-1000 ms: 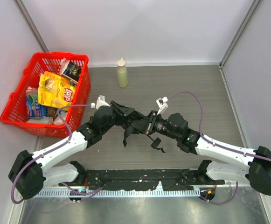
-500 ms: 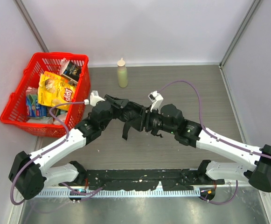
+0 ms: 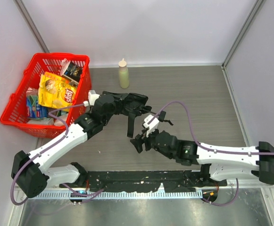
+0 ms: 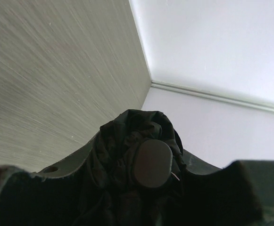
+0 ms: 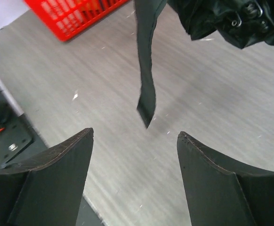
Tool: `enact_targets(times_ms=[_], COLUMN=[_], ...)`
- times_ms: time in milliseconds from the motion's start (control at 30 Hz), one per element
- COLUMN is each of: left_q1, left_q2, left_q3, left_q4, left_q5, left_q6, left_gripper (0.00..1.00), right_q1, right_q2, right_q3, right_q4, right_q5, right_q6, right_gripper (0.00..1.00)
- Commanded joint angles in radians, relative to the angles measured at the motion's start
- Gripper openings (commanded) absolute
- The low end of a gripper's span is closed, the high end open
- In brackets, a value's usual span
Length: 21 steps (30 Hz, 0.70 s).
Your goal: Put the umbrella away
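Grey wood-grain tabletop [image 3: 198,94] fills the overhead view; my left gripper [image 3: 125,104] is clamped on the bundled black umbrella [image 3: 139,101] at frame centre, its strap [image 3: 129,126] dangling. My right gripper [image 5: 135,135] gapes wide, holding nothing, just below that strap.

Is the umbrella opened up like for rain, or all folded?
Folded. The umbrella is a scrunched black bundle gripped by the left gripper, its strap dangling down.
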<state>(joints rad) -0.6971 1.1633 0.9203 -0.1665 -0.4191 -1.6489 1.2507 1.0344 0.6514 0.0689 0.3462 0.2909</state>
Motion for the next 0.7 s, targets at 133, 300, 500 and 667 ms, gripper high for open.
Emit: enact_targets(times_ms=[133,300,500,667], left_q1=[0.028,0.030,0.030,0.028], left_q2=[-0.011,-0.047,-0.089,-0.131], left_q3=[0.005,-0.021,-0.053,-0.129], left_q4=[0.062,0.128,0.252,0.493], left_q5=[0.086,0.080,0.085,0.080], left_q6=[-0.161,-0.123,-0.019,0.154], left_gripper=[0.00,0.00,0.00,0.00], right_q1=[0.023,-0.037,-0.152,-0.290], right_q2=[0.121,0.170,0.155,0.102], right_q3=[0.017,0.075,0.137,0.247], right_q4=[0.352,0.315,0.263,0.166], right_q5=[0.339,0.085,-0.330,-0.797], right_q6=[-0.185,-0.127,-0.043,0.266], right_gripper=[0.78,0.76,0.22,0.01])
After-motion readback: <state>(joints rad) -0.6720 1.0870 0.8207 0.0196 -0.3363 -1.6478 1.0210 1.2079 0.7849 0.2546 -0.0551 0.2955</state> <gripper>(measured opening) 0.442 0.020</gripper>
